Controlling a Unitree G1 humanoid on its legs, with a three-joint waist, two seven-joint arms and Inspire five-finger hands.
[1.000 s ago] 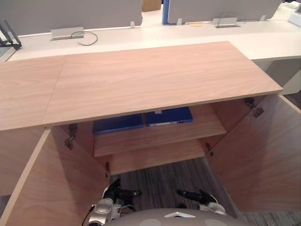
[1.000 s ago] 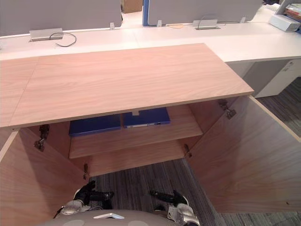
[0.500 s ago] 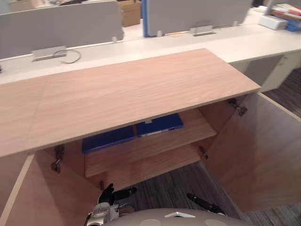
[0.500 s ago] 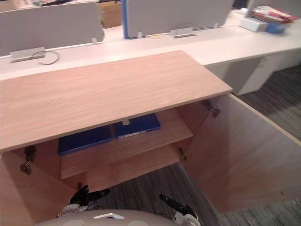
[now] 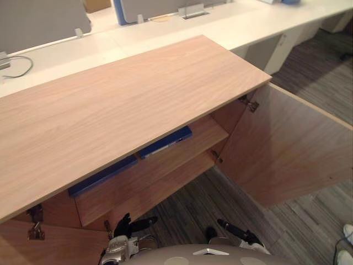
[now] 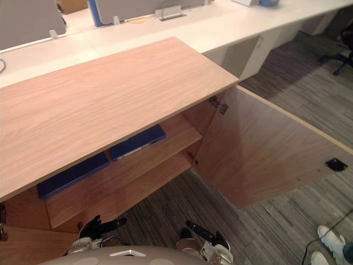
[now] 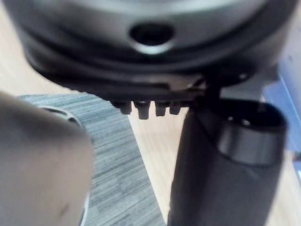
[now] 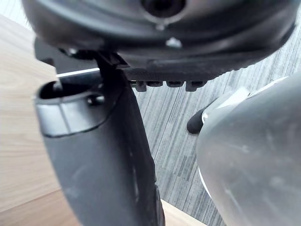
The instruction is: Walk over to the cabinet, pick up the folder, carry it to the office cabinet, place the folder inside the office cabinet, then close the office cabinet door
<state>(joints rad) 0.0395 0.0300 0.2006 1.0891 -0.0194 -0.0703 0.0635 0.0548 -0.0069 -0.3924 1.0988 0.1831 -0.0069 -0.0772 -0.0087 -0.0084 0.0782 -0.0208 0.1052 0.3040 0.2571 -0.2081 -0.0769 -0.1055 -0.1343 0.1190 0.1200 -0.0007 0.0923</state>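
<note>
at 3 o'clock the cabinet door point(image 5: 287, 149) could be clipped in turning; left hand point(image 5: 129, 225) and right hand point(image 5: 237, 231) are relaxed, empty.

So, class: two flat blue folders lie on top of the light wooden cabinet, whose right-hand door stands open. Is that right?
No. The two flat blue folders lie on the upper shelf inside the light wooden cabinet, beneath its top, as the left eye view shows; the right-hand door does stand open.
</note>
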